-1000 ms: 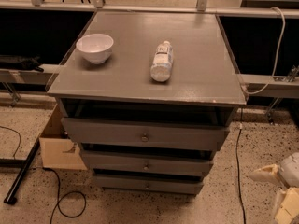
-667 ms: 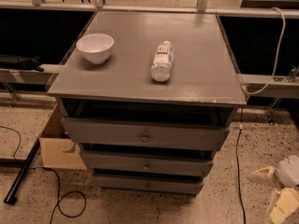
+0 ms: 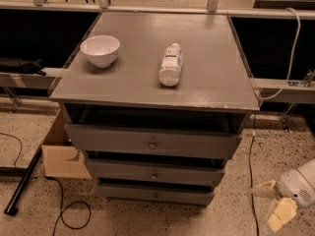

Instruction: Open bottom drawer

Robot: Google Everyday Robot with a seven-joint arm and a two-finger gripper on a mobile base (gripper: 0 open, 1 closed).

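Camera view has my tool [image 3: 262, 209] low in the right corner, over the speckled floor [image 3: 231, 220], and that is the only thing that has changed. Over the last second it has slid left, towards the grey wooden cabinet [image 3: 157, 90]; a moment ago it sat closer to the picture's right edge. Its two pale yellow fingers [image 3: 263, 189] are spread apart with nothing between them.

Nothing else has moved. The shallow grey wooden bottom drawer [image 3: 123, 192] sits where it was, lowest of the three fronts, set back under the middle grey drawer [image 3: 118, 170] and the wide grey top drawer [image 3: 108, 137]. Its small round metal knob [image 3: 155, 196] sits at the centre of the front, with nothing in the way. I judge the drawer to be shut or nearly so.

On the cabinet top, the white round bowl [image 3: 100, 49] and the clear plastic bottle [image 3: 171, 64], which lies on its side, are as they were. The brown cardboard box [image 3: 61, 154] stays by the cabinet's left side.

So I read this as the approach: the tool is well apart from the knob, off to its right at about the same height. Next I would need to bring it further left and square it to the drawer front so the fingers can close around the knob.
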